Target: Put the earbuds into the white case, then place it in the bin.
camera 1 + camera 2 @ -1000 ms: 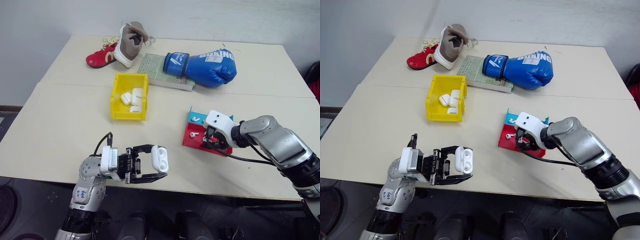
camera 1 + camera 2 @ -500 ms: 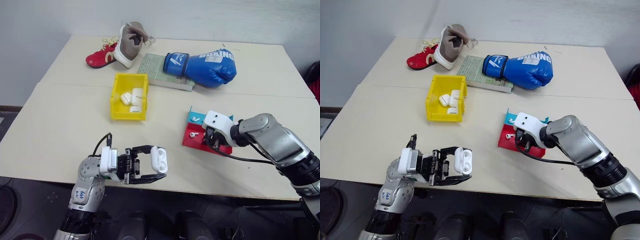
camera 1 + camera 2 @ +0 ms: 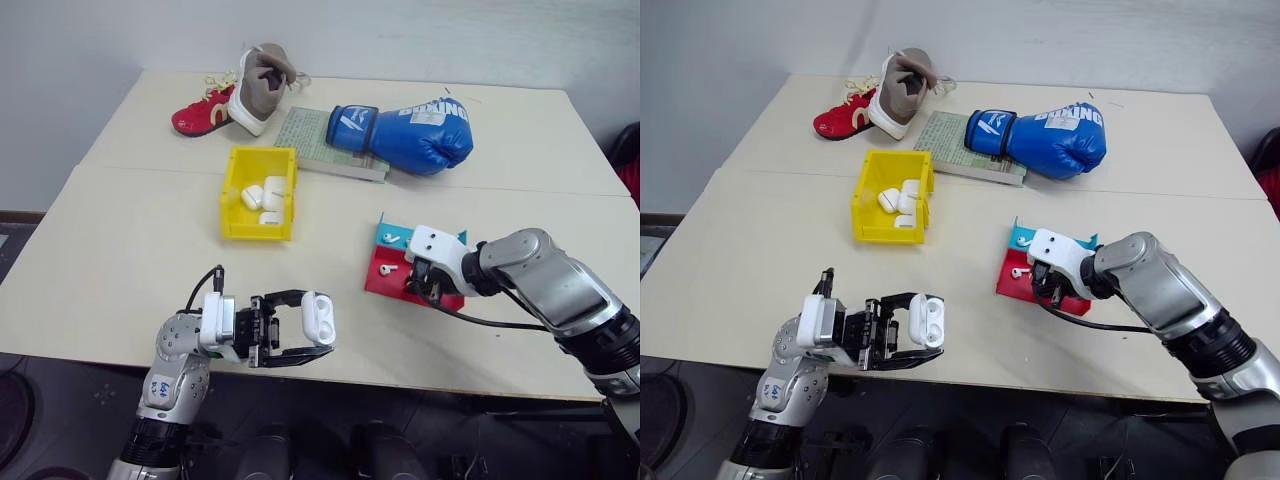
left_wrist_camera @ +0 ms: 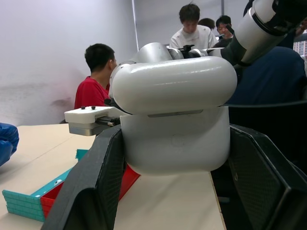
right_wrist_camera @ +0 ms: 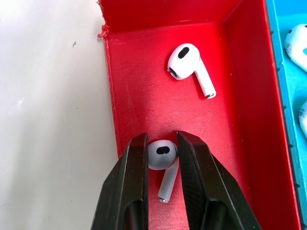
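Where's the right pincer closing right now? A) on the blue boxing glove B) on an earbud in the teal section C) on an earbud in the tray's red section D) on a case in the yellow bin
C: the right pincer has its fingers either side of an earbud lying in the tray's red section.
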Robot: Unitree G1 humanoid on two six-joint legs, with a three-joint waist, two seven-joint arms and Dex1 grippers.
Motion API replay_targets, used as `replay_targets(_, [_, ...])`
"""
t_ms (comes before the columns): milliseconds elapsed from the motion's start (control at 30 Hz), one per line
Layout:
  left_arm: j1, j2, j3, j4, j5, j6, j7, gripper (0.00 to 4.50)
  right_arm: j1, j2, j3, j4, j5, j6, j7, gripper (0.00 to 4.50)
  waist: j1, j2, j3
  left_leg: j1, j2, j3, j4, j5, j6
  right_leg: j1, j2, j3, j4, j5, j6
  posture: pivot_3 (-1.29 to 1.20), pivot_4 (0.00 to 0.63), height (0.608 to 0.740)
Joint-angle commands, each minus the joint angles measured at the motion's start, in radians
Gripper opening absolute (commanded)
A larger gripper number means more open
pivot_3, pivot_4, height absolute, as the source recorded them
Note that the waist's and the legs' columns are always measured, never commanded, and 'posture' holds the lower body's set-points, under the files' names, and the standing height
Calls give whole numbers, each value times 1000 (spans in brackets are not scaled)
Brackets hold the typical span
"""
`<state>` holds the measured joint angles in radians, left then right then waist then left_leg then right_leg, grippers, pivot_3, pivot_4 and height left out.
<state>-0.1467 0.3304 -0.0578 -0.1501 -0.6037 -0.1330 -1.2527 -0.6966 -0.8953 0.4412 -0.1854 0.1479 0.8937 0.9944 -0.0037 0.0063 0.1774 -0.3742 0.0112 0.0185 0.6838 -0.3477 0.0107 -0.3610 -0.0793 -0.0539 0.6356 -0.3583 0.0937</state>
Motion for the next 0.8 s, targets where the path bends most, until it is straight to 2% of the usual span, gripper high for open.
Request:
replay_targets(33, [-22, 9, -2, -49, -3, 13, 20, 2794, 4, -2, -27, 9, -12, -23, 10, 518, 0, 0, 0, 0, 0, 0, 0, 0, 0, 0, 0, 0, 0, 0, 0, 0, 150, 740])
replay_targets(267, [-36, -2, 12, -50, -26, 32, 43, 2794, 1, -1, -52, 20, -13, -44, 15, 430, 0, 0, 0, 0, 0, 0, 0, 0, 0, 0, 0, 0, 0, 0, 0, 0, 150, 740])
replay_targets(400, [-49, -12, 30, -62, -66, 72, 80, 2794, -7, -8, -144, 0, 54, -11, 32, 430, 1, 0, 0, 0, 0, 0, 0, 0, 0, 0, 0, 0, 0, 0, 0, 0, 150, 740])
replay_targets(500, [-64, -6, 43, -69, -97, 108, 86, 2794, 26, -24, -257, -18, 145, -44, 95, 430, 3, 0, 0, 0, 0, 0, 0, 0, 0, 0, 0, 0, 0, 0, 0, 0, 150, 740])
replay_targets(667, [-109, -10, 63, -57, -154, 172, 87, 2794, 101, 73, -515, -44, 396, -147, 200, 430, 3, 0, 0, 0, 0, -1, 0, 0, 0, 1, 0, -1, 0, 0, 0, 0, 150, 740])
replay_targets(733, [-136, -14, 65, -50, -185, 213, 86, 2794, 131, 157, -620, -66, 533, -177, 222, 430, 3, -1, 1, 0, 0, -1, 0, 0, 0, 2, 1, -2, 0, 0, 0, 0, 150, 740])
replay_targets(800, [-158, -14, 64, -50, -226, 272, 85, 2794, 143, 283, -705, -114, 674, -221, 181, 430, 0, -1, 1, 0, 0, -1, 0, 0, 0, 2, 1, -2, 0, 0, 0, 0, 150, 740])
